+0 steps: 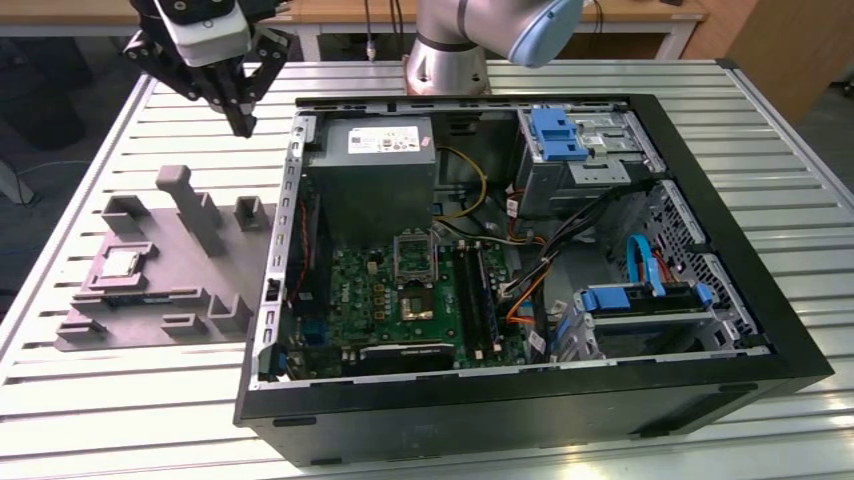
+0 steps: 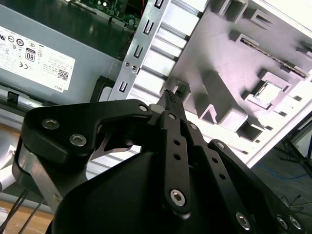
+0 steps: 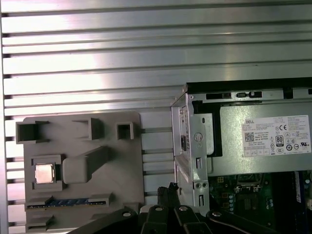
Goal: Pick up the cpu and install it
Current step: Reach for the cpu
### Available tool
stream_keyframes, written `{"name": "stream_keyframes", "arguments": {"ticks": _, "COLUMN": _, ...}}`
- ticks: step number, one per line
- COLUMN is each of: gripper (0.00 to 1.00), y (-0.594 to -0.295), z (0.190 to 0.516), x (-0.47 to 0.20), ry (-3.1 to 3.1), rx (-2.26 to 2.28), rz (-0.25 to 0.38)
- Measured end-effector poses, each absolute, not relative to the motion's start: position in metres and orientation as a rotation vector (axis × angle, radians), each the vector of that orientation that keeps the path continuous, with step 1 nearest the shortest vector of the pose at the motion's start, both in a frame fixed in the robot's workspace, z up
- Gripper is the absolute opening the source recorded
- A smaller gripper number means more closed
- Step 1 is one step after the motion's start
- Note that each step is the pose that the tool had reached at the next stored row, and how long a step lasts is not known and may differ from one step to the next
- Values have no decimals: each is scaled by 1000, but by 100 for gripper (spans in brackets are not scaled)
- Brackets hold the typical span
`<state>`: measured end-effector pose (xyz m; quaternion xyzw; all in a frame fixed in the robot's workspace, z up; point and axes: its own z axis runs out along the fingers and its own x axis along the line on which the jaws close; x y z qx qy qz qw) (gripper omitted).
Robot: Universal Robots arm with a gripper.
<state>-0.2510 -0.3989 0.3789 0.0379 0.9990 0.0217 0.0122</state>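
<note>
- Exterior view: the tool (image 1: 244, 127) hangs above the slatted surface (image 1: 174, 110), just outside a far corner of the open computer case (image 1: 287, 230). Its fingers are pressed together to a point and pinch nothing. Reaching the chip in that state would, I judge, press or shove it rather than grip it.
- In both wrist views the tool's tip sits close to the case's perforated metal frame (image 3: 187, 146). A sideways drift toward the frame could knock it or shift the whole case.
- The grey moulded tray (image 1: 160, 300) lies on the surface beside the case and carries a tall post (image 1: 200, 205) and several raised blocks. A low approach could catch one of them and drag the tray; I cannot tell whether it is fastened down.
- The cpu (image 1: 123, 263) rests flat in a square recess of the tray, well apart from the tool. The recess walls hug it closely, so an off-centre grasp may land on a wall or lift the chip tilted.
- Farthest in, the socket (image 1: 414, 257) lies on the green board inside the case, just below the power supply (image 1: 374, 170), with cables nearby. A chip set down rotated or skewed could damage the contacts. The socket's frame is open.
</note>
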Motion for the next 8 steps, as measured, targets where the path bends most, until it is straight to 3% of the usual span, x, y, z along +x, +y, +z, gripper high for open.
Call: {"name": "stream_keyframes", "arguments": {"ticks": 8, "gripper": 11, "y": -399, "z": 379, "x": -255, "ry": 3114, "rx": 118, "rz": 68}}
